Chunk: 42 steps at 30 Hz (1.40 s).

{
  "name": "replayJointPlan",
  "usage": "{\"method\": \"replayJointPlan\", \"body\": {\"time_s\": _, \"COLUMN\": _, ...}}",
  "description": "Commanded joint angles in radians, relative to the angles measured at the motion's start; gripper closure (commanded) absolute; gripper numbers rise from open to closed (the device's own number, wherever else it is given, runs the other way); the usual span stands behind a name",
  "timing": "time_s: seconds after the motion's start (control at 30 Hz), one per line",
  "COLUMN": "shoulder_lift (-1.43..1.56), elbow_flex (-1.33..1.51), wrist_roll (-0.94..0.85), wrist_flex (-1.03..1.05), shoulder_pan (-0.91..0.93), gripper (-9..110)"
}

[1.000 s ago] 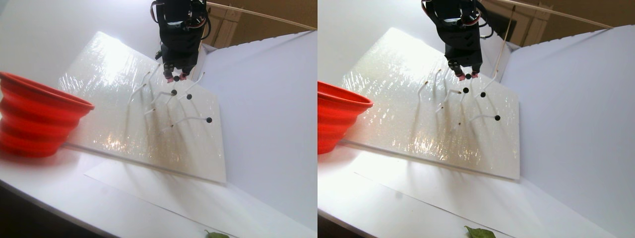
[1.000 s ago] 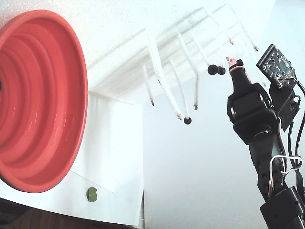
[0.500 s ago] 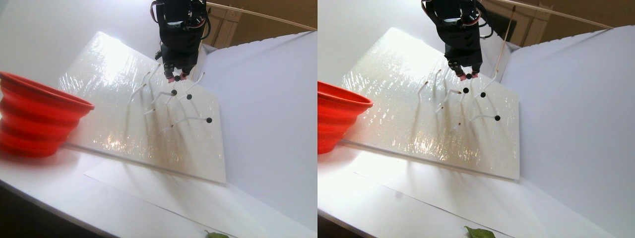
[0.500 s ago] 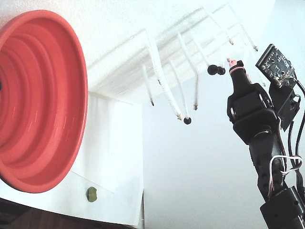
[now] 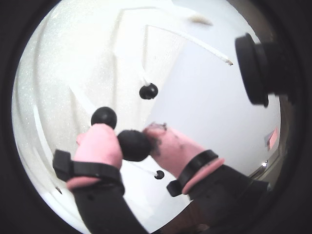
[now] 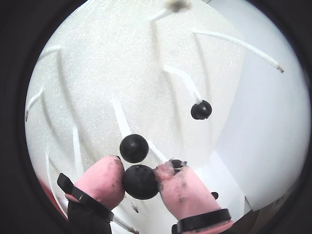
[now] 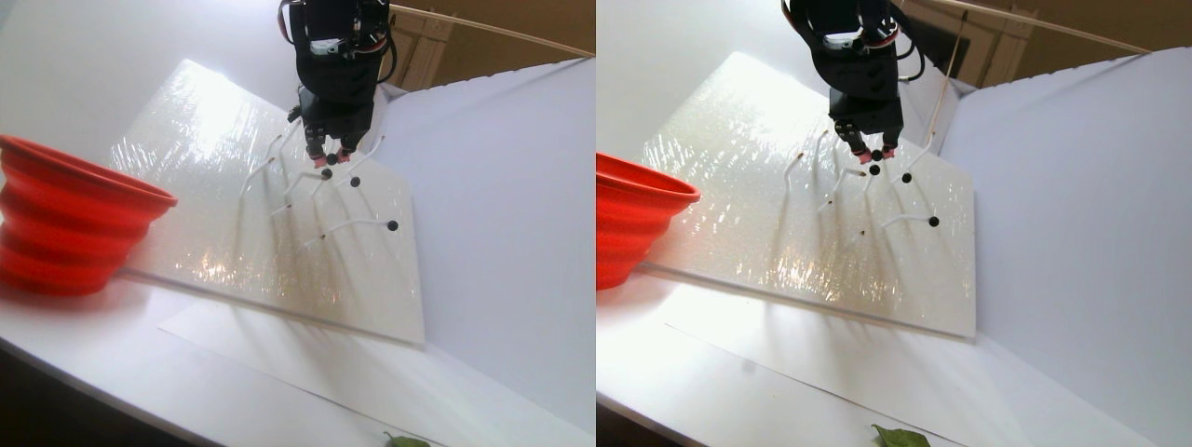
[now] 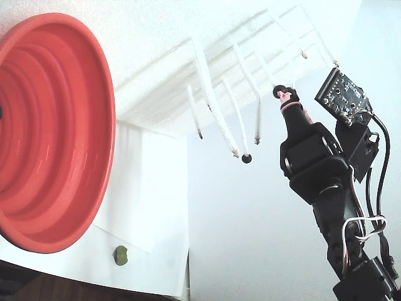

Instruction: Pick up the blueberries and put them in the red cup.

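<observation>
In both wrist views my gripper (image 5: 132, 139) (image 6: 140, 171) is shut on one black blueberry (image 5: 133, 145) (image 6: 140, 182), squeezed between the pink fingertips (image 5: 101, 144). A second blueberry (image 6: 134, 148) hangs just beyond it and a third (image 6: 201, 109) sits further off on a white stem. The stereo pair view shows the gripper (image 7: 331, 158) over the glittery white board (image 7: 223, 233), with loose blueberries (image 7: 354, 182) (image 7: 392, 225) on stem tips below it. The red cup (image 7: 74, 219) (image 8: 50, 132) stands at the left, well away from the gripper (image 8: 285, 94).
Thin white stems (image 8: 216, 116) stick out of the board, several with bare tips. A small green lump (image 8: 120, 254) lies on the white sheet near the cup. A green leaf (image 7: 407, 440) lies at the table's front edge. White walls (image 7: 503, 186) close in the right side.
The gripper has shifted down the board in the stereo pair view and leftward in the fixed view, still clamped on the blueberry, and now sits right by the neighbouring one.
</observation>
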Motion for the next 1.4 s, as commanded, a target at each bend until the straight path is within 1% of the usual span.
{"method": "replayJointPlan", "body": {"time_s": 0.0, "shoulder_lift": 0.163, "elbow_flex": -0.009, "wrist_roll": -0.003, "wrist_flex": -0.031, "shoulder_pan": 0.005, "gripper": 90}}
{"method": "replayJointPlan", "body": {"time_s": 0.3, "shoulder_lift": 0.255, "elbow_flex": 0.091, "wrist_roll": 0.003, "wrist_flex": -0.017, "shoulder_pan": -0.029, "gripper": 90}}
{"method": "replayJointPlan", "body": {"time_s": 0.9, "shoulder_lift": 0.434, "elbow_flex": 0.256, "wrist_roll": 0.055, "wrist_flex": 0.083, "shoulder_pan": -0.106, "gripper": 89}}
{"method": "replayJointPlan", "body": {"time_s": 1.37, "shoulder_lift": 0.549, "elbow_flex": 0.341, "wrist_roll": 0.130, "wrist_flex": 0.183, "shoulder_pan": -0.190, "gripper": 89}}
